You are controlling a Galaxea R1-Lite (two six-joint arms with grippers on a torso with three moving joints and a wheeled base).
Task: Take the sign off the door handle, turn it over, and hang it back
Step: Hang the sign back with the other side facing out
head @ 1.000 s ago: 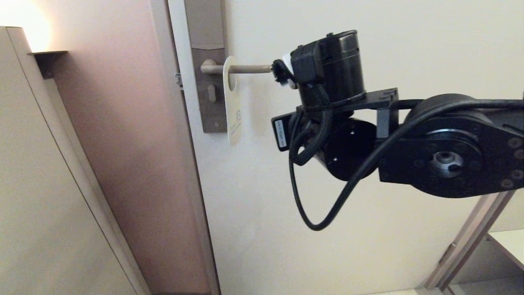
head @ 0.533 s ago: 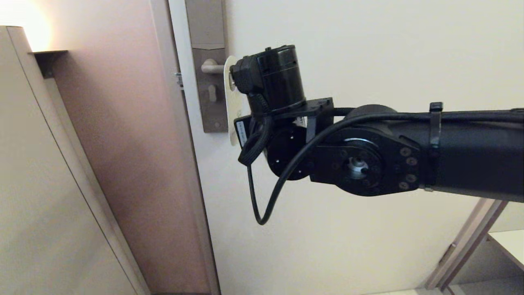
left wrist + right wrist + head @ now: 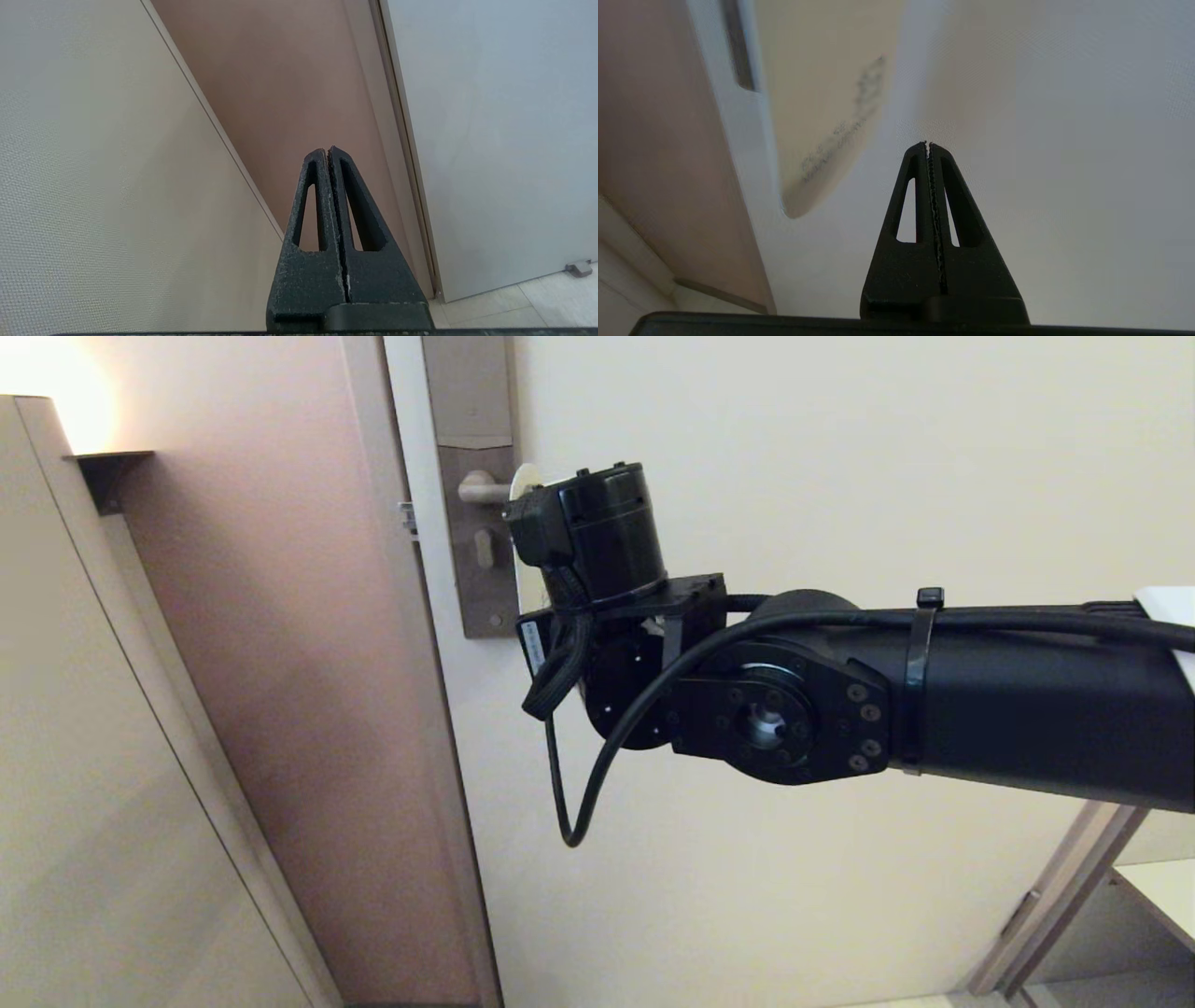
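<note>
The sign (image 3: 525, 478) hangs on the door handle (image 3: 478, 487) next to the lock plate (image 3: 474, 569). Only its rounded top edge shows in the head view. My right arm's wrist (image 3: 597, 532) covers the lever and the rest of the card. In the right wrist view the sign's (image 3: 822, 121) white printed face hangs against the door. My right gripper (image 3: 928, 144) is shut and empty, beside the card's lower end and apart from it. My left gripper (image 3: 327, 150) is shut and empty, parked low, facing the wall beside the door.
The cream door (image 3: 840, 448) fills the middle and right. A brown wall strip (image 3: 299, 663) and a beige cabinet panel (image 3: 93, 756) stand to the left. A shelf edge (image 3: 1158, 896) sits at the lower right. A door stop (image 3: 579, 268) is on the floor.
My right arm has moved left along the lever and slightly down. Its wrist now covers the lever and most of the sign. The sign still hangs on the handle.
</note>
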